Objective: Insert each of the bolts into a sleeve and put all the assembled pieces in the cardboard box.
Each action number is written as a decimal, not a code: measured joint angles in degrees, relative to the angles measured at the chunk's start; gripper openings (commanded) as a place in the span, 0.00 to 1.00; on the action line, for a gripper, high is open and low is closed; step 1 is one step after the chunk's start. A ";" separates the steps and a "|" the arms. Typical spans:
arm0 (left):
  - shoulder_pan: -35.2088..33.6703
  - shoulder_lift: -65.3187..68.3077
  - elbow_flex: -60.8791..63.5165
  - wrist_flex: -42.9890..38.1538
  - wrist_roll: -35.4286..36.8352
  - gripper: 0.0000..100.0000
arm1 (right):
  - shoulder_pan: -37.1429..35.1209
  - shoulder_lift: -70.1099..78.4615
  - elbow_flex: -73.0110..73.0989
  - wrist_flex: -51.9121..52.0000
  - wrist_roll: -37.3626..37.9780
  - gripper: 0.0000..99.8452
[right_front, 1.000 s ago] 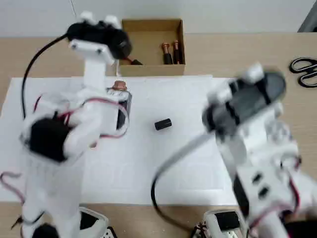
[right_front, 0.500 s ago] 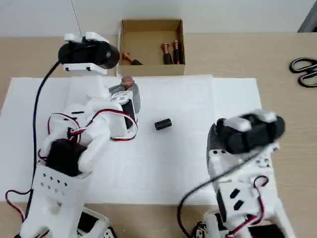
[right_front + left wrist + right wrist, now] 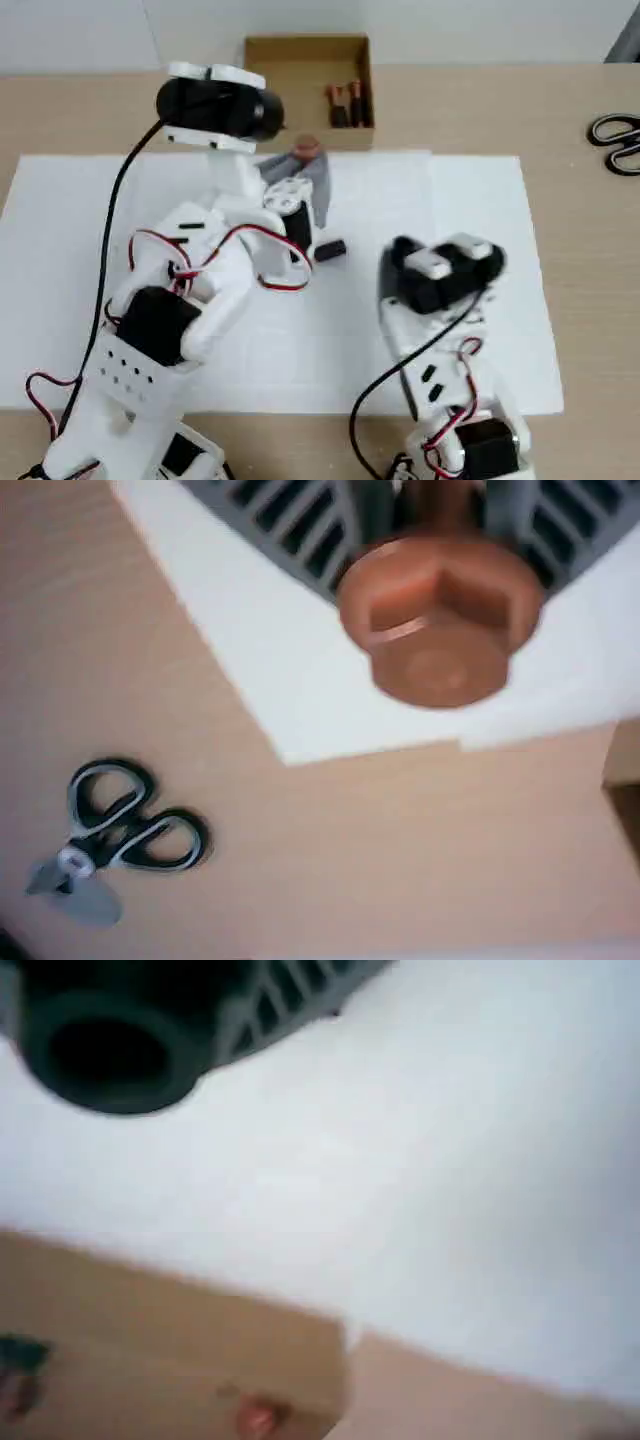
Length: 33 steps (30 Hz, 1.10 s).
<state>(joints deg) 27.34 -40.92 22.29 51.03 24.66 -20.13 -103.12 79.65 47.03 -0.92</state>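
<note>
Left gripper (image 3: 306,165) pinching bolt (image 3: 440,620), head sticking out, just short of box (image 3: 305,44). Sleeve (image 3: 330,250) lies on paper (image 3: 480,200), close by right gripper (image 3: 190,1005), whose grip can't be told. Judgement: steady the sleeve first, line bolt up with its bore, push straight

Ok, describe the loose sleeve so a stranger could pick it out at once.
Start at the white sheet on the table. Near its middle, towards the cardboard box, lies a short black sleeve. Unlike the sleeves in that box, it has no copper bolt inside.
</note>
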 measured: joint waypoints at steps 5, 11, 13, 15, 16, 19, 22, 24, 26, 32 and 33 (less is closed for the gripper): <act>3.16 -0.18 5.71 -4.22 -3.08 0.01 | -4.31 0.00 1.23 -0.35 0.00 0.00; 3.87 -0.18 11.87 -12.04 -3.69 0.01 | -4.84 -0.09 1.23 -0.35 0.00 0.00; 3.87 -0.53 12.66 -14.07 -3.69 0.01 | -4.92 -0.09 1.23 -0.35 0.00 0.00; 3.87 -2.29 14.33 -15.91 -3.69 0.01 | -4.75 -0.09 1.23 -0.35 -0.62 0.00; 3.87 -3.16 15.21 -16.79 -3.69 0.01 | -4.92 -0.09 1.23 -0.35 -1.49 0.00; 3.87 -5.36 17.85 -18.11 -3.69 0.01 | -4.92 -0.09 1.23 -0.35 -2.90 0.00; 5.10 -6.86 19.52 -18.11 -2.99 0.01 | -4.92 -0.09 1.23 -0.35 -3.16 0.00; 6.42 -7.12 19.78 -18.11 -1.93 0.01 | -4.92 -0.09 1.23 -0.35 -3.16 0.00; 7.30 -7.12 19.78 -18.11 -1.49 0.01 | -4.92 -0.09 1.23 -0.35 -3.16 0.00; 8.09 -7.12 19.78 -18.29 -1.14 0.01 | -4.75 0.00 2.11 -0.35 -3.16 0.00; 8.09 -7.12 19.78 -18.37 -1.05 0.01 | -4.75 -0.09 2.02 -0.35 -3.16 0.00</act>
<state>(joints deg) 35.43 -48.04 42.07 32.66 23.60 -24.88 -103.21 81.67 46.68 -4.09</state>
